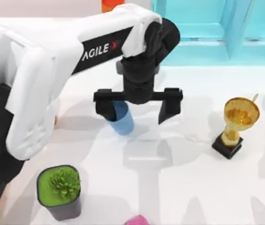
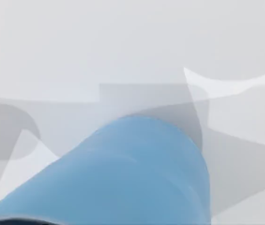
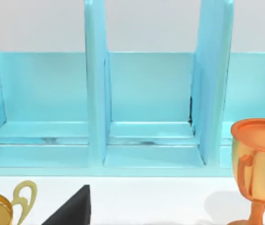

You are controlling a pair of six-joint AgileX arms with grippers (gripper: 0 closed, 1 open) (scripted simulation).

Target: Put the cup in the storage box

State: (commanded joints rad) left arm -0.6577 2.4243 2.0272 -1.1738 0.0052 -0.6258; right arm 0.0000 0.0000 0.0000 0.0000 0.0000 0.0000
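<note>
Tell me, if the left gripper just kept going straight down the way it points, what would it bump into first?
Probably the blue cup: the left gripper hangs open above it, one finger over the cup's rim. Depth is unclear, so it might instead reach the white table.

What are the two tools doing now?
Left tool: open, one finger at the cup, nothing gripped.
Right tool: not seen.

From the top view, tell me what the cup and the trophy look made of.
The cup: plain matte blue, uniform with no glints, likely plastic, possibly glazed ceramic. The trophy: glossy, see-through amber-gold bowl, suggesting tinted plastic or glass rather than metal, on a dull black base. The left gripper straddles the cup.
</note>
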